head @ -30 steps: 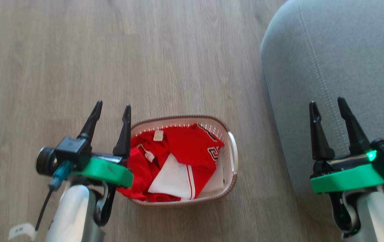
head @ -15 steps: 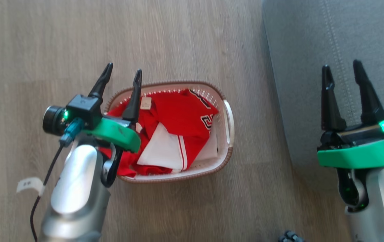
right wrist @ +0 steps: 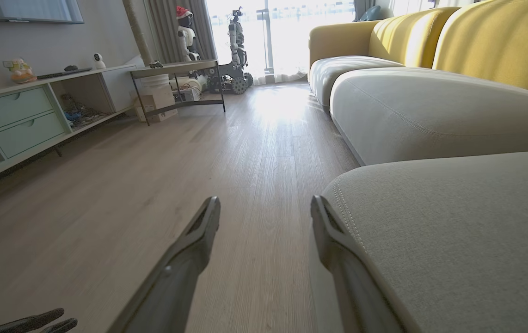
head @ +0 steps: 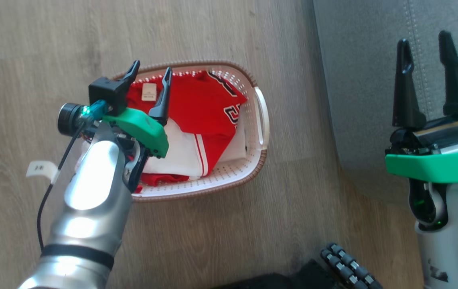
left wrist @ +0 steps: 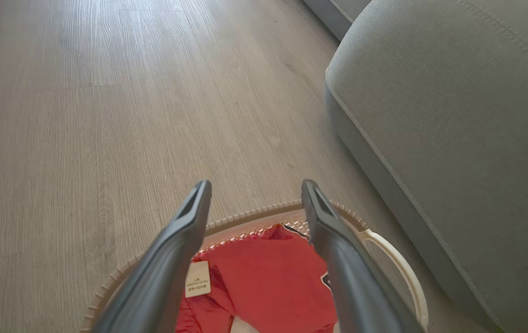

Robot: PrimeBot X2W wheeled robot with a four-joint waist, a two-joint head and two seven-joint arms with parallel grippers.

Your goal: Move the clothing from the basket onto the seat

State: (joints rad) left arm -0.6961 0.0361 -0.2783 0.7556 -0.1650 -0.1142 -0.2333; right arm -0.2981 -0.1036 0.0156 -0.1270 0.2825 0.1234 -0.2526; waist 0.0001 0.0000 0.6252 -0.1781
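Clothing (head: 197,104): red and white, heaped in basket (head: 213,186) on wood floor (head: 32,32), left of seat (head: 365,80).
Left tool (head: 152,67): fingers spread, empty, over basket's left part.
Right tool (head: 424,37): fingers spread, empty, at seat edge.

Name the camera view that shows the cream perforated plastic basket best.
Head view: the basket shows almost whole from above, the left arm covering one end. Left wrist view catches its far rim and one handle.

Bright daylight from far window (right wrist: 282,32), glare on floor (right wrist: 277,102); wide-angle edge distortion, slight blur
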